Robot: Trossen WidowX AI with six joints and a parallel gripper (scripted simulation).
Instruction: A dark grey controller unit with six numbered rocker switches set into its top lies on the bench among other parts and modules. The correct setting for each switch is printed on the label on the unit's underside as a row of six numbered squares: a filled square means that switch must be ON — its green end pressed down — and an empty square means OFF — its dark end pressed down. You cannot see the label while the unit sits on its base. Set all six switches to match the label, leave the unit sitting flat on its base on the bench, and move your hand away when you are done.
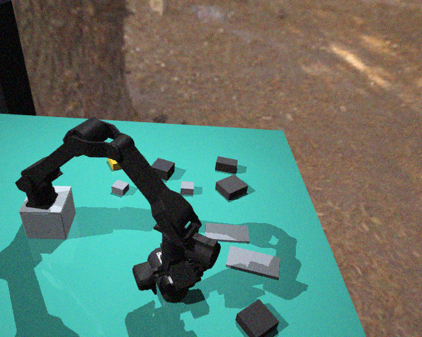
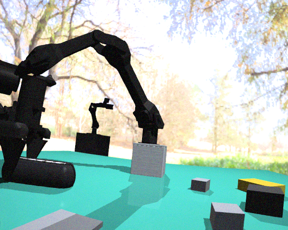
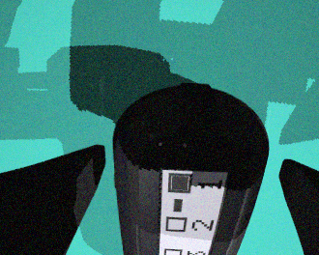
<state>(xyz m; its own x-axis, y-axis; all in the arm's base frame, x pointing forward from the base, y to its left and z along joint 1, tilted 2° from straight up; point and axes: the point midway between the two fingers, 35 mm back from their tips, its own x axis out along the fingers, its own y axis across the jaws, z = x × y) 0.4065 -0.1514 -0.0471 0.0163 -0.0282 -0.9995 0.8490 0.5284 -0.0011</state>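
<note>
My fingers (image 1: 172, 279) (image 2: 20, 158) are spread, gripping nothing. The controller (image 1: 172, 292) (image 2: 44, 173) (image 3: 139, 212) lies label-up between them; its rounded sides look rigid and likely slippery, so I'd pinch squarely across its middle, away from the switches.

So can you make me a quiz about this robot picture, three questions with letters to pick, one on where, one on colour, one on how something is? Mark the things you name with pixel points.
1. Where is the gripper?
A) over the yellow block
B) at the controller unit
C) above the light grey base box

2. What colour is the square beside number 2 on the label?
A) white inside, dark outline
B) green
C) filled dark

3. How are the gripper's fingers?
A) shut together
B) pinching a block
C) open

Answers:
1 B: its fingers stand either side of the controller unit (image 2: 43, 173) (image 3: 189, 130).
2 A: the label (image 3: 214, 203) shows only an outline there.
3 C: gaps show between the gripper (image 3: 197, 162) fingers and the unit.
</note>
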